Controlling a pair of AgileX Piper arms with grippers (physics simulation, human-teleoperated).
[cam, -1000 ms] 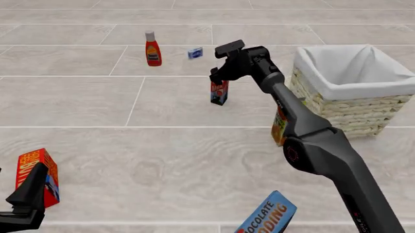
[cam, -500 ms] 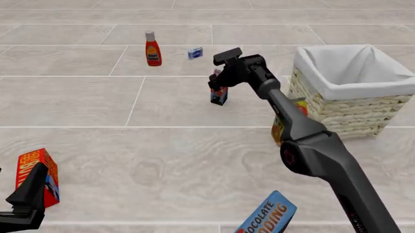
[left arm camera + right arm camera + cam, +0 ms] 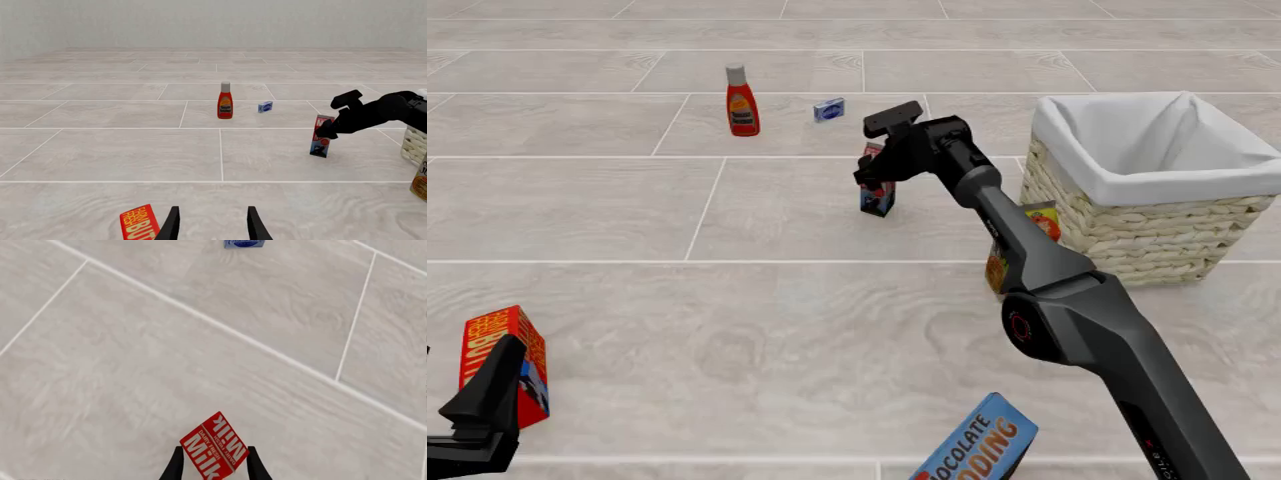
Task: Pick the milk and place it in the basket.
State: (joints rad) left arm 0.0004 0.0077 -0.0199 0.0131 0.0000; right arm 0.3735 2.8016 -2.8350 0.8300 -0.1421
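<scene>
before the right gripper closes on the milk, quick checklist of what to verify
1. Milk upright on the floor: ok.
2. Right gripper open, a finger on each side of the carton top: ok.
3. Fingers low enough for a firm grip: cannot tell.
4. Basket open and showing nothing inside: ok.
5. Orange juice carton beside the basket, near the carry path: not ok.
6. Left gripper far from the milk: ok.

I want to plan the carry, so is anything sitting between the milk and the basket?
Nothing visible on the floor between the milk and the basket. The right pincer already straddles the carton's top. The orange juice carton stands nearer the camera, beside the basket.
</scene>
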